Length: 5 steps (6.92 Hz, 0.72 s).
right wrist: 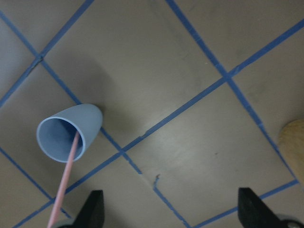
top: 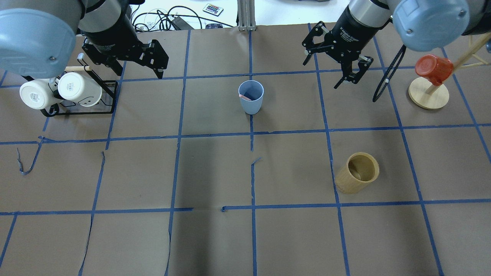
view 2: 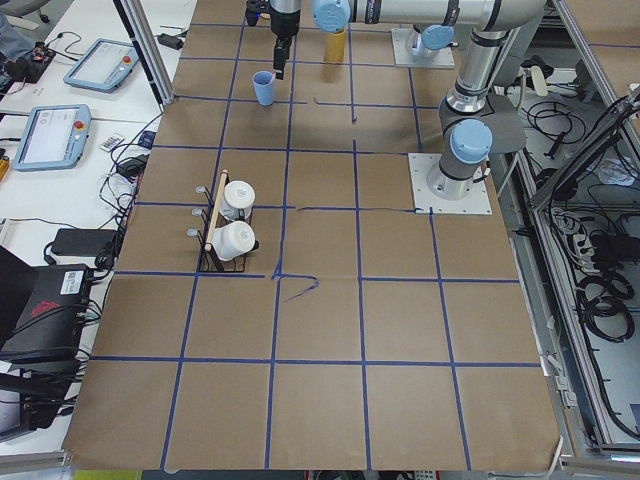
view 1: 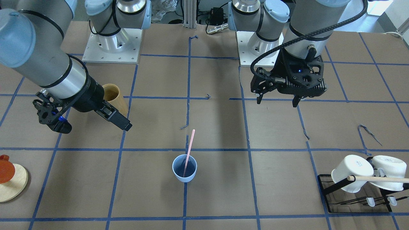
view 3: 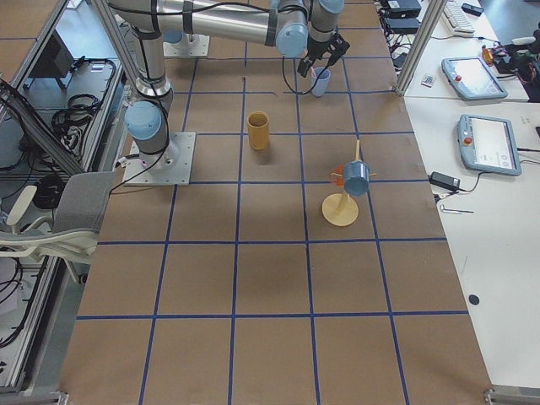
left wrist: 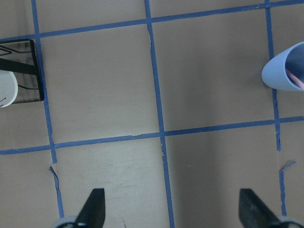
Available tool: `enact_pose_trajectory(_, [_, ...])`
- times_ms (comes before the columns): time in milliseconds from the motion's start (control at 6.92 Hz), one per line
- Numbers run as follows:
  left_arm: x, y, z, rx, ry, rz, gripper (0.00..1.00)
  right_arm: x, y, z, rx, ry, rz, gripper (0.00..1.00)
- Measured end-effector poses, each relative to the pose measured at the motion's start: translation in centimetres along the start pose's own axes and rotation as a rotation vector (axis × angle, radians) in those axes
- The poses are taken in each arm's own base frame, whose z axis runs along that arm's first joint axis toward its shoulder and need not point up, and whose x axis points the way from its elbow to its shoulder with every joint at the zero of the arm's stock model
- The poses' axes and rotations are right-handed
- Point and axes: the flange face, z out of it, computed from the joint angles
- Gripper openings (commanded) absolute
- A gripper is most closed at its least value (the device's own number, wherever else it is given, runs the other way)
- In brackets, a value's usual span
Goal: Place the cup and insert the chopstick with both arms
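Observation:
The light-blue cup point(top: 251, 96) stands upright on the table's centre line, also in the front view point(view 1: 184, 168). The pale-pink chopstick point(view 1: 190, 148) stands in it, leaning on the rim; it also shows in the right wrist view point(right wrist: 64, 185). My left gripper point(top: 140, 73) is open and empty, raised left of the cup, with the cup point(left wrist: 287, 69) at the right edge of the left wrist view. My right gripper point(top: 322, 74) is open and empty, raised right of the cup point(right wrist: 66, 135).
A tan bamboo cylinder point(top: 356, 172) stands on the right half, nearer the robot. A black rack point(top: 109, 97) with two white mugs point(top: 78, 89) sits under my left arm. A red cup hangs on a wooden stand point(top: 427, 96) at the far right.

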Motion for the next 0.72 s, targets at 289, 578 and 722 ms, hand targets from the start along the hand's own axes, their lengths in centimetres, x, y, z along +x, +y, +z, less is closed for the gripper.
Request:
enact_pose_trajectory(289, [0.0,0.0,0.0,0.000,0.000,0.000,1.00,2.2,1.5,-2.4,0.056,0.120,-0.044,1.00])
enact_pose_trajectory(578, [0.1,0.1,-0.1,0.001,0.001,0.001,1.00,3.6,3.0,-4.3,0.099,0.188,-0.196,1.00])
enact_pose_trajectory(722, [0.0,0.1,-0.2,0.004,0.001,0.000,1.00,4.0,3.2,-4.5,0.101,0.212,-0.263,1.00])
